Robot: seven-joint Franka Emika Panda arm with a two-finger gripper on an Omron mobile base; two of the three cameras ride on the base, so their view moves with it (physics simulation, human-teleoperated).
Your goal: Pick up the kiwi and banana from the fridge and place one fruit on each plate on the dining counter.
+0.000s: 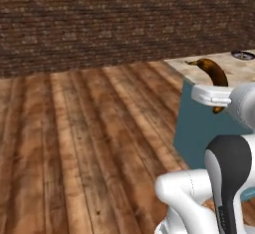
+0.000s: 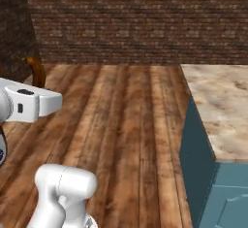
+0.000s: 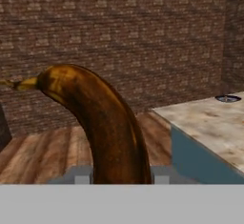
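Left base view: curved dark-brown banana (image 1: 213,71) w/ orange patches at 2 o'clock, clamped in end effector (image 1: 215,98), over marbled beige stone surface (image 1: 234,67) edge; dark navy plate (image 1: 243,55) beyond. Right base view: banana (image 2: 36,71) at 10 o'clock. Hand view: banana (image 3: 97,123) upright, centre.

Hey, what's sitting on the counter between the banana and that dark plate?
Nothing: in the hand view, bare marbled dining counter runs from the held banana to the dark plate.

We're low behind the arm, both base views sharing the dining counter (image 1: 234,71); hand view hugs the banana (image 3: 107,123).
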